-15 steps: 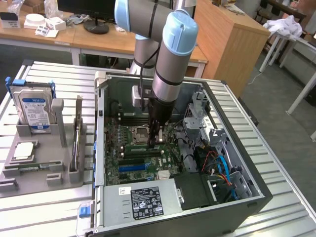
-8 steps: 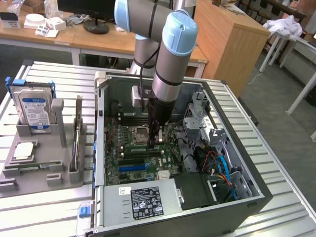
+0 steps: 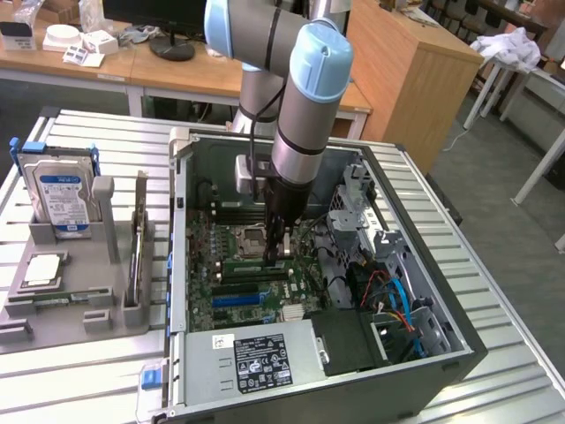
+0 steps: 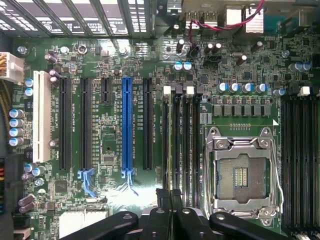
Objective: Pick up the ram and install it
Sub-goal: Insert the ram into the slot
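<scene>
We look straight down on the green motherboard (image 4: 112, 125) — a white slot (image 4: 41, 117) near one edge, black expansion slots (image 4: 64, 125) and one blue slot (image 4: 127, 125) side by side, then a bank of black memory slots (image 4: 182, 140) beside the open processor socket (image 4: 241, 175), its contacts bare inside a metal frame. Our gripper (image 4: 170, 192) hangs over one end of those memory slots with its dark fingers (image 4: 163, 200) pressed together — whether anything thin sits between them we cannot tell.

You see the ram (image 3: 141, 237) as a long, thin, narrow board. It stands on its long edge at the memory slots inside the open computer case (image 3: 459, 344), beneath the gripper's fingers.
</scene>
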Tool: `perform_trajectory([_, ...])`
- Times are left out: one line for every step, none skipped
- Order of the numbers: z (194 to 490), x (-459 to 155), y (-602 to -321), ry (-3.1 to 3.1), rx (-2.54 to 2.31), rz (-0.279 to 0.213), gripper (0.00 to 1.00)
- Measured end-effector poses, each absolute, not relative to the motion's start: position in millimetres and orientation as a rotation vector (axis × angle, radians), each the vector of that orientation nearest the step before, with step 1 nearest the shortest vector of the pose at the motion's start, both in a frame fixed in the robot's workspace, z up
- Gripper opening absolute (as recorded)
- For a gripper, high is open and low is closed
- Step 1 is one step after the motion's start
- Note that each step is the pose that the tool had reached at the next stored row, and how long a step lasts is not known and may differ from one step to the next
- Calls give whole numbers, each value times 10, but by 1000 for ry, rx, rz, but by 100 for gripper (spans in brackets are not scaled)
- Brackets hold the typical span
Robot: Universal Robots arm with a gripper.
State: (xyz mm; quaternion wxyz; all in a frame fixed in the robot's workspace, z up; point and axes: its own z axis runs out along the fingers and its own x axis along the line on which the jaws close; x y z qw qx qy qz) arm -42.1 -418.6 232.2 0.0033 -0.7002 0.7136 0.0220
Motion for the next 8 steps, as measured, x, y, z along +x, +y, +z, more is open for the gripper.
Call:
perform_trajectory([2321,-421,-4186,2237,-2195,70,12])
perform_trajectory([2321,-421,-4186,2237,-2195,70,12])
perform_trajectory([2321,-421,-4187,2237,-2195,70,12])
perform_trajectory([2321,-421,-4186,2237,-2195,70,12])
perform_trajectory([2322,-421,-4185,2237,-2195,70,12])
perform_trajectory([2322,-421,-4185,2237,-2195,70,12])
perform_trajectory([2321,-421,-4185,2237,-2195,70,12])
perform_trajectory([2321,-421,-4185,2237,-2195,70,12])
